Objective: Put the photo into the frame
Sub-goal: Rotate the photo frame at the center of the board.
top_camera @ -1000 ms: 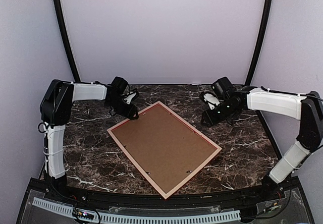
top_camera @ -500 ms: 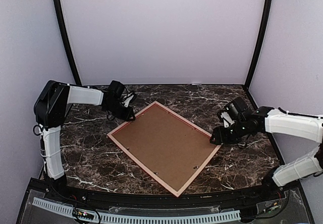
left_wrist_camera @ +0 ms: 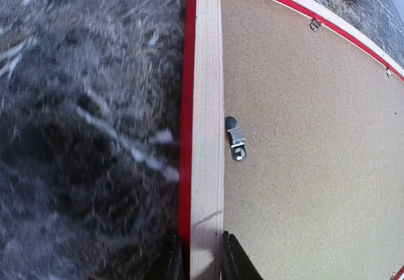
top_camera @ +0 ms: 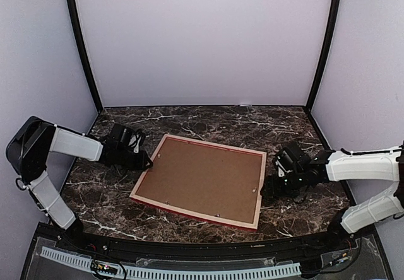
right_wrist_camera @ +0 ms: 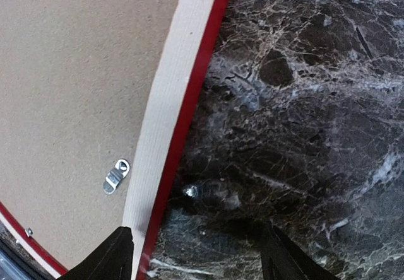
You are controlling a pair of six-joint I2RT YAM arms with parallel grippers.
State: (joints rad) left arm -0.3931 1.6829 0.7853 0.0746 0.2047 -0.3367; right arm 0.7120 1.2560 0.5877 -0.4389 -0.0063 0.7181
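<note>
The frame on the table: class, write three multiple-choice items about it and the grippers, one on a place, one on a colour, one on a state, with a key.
1. Where is the left gripper?
A) at the frame's left rail
B) at its right rail
C) raised in the air

2. What colour is the frame's outer edge?
A) blue
B) red
C) green

3. How does the right gripper stand?
A) shut on the frame
B) shut on nothing
C) open

Key: 1 A, its fingers pinch that rail; 2 B, a red strip runs beside the pale rail; 3 C, its fingers stand wide apart, one over the frame, one over the table.
</note>
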